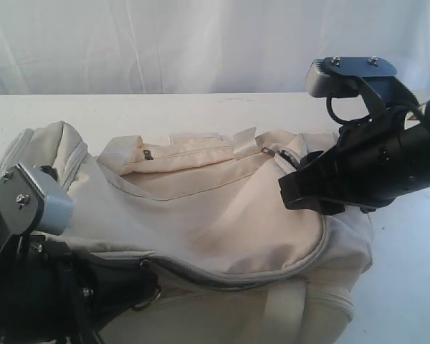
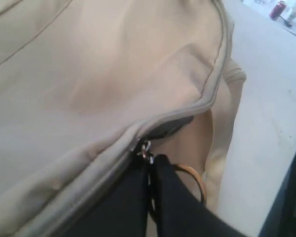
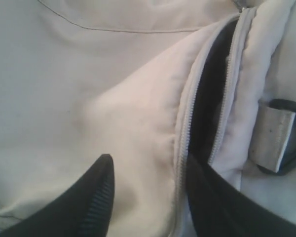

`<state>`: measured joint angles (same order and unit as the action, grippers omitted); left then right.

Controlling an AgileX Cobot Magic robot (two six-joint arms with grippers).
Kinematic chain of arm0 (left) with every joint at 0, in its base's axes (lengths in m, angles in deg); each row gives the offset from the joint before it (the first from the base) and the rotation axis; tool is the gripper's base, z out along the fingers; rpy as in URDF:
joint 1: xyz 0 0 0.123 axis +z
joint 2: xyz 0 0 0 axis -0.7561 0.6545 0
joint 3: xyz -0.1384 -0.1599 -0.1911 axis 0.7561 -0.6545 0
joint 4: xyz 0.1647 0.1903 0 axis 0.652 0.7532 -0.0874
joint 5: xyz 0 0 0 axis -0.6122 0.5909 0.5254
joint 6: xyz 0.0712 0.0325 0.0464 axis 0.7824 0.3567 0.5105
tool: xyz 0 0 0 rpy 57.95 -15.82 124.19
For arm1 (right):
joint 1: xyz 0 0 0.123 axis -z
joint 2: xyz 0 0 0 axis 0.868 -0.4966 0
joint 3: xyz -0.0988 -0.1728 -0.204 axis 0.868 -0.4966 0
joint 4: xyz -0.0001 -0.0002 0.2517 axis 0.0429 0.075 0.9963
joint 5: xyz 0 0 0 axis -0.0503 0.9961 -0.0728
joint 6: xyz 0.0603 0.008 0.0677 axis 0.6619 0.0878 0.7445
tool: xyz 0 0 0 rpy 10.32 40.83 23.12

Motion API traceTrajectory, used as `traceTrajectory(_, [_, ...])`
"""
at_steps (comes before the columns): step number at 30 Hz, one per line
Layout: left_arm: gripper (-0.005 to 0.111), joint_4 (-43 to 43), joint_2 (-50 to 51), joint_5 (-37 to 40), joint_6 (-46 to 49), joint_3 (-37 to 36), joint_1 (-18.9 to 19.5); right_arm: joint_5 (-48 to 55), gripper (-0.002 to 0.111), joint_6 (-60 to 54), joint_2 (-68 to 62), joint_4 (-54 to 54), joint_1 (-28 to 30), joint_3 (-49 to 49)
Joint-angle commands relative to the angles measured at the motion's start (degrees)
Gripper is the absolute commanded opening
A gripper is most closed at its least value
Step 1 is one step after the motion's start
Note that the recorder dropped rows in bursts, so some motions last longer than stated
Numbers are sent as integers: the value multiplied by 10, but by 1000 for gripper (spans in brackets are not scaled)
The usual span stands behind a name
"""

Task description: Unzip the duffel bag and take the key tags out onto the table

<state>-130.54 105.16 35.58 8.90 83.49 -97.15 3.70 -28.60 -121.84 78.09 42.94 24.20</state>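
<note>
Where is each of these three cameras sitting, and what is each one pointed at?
Exterior: off the arms, facing the bag on the table, with a curtain behind. It shows the left arm and right arm.
Left wrist: on the left arm, looking along the left gripper, which is shut on the zip pull.
Right wrist: on the right arm, looking along the open right gripper at the bag's open zip.
Shared: all three show the bag and its zip.

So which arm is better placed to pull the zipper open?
Left, probably: the left claw is shut on the zipper pull of the duffel bag. The right claw stands open astride the flap edge where the bag already gapes.
</note>
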Motion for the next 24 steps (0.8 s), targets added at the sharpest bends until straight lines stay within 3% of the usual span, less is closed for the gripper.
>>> traceTrajectory(1, [0,-12,29,109,4,5,46,-7,44,-7,-1,4,2,-2])
traceTrajectory(3, [0,33,48,157,-46,5,70,-8,44,-7,-1,4,2,-2])
traceTrajectory(4, [0,107,58,193,-106,6,87,-8,44,-7,-1,4,2,-2])
traceTrajectory(8, [0,583,87,380,-490,64,172,-11,44,-9,-1,15,2,-2])
traceTrajectory(10, [0,694,86,443,-574,105,194,-11,44,-23,-1,32,2,-2])
traceTrajectory(16, [0,740,70,480,-577,180,199,-5,44,-150,3,101,2,-2])
traceTrajectory(24, [0,757,67,519,-577,195,199,10,44,-473,6,273,-2,-2])
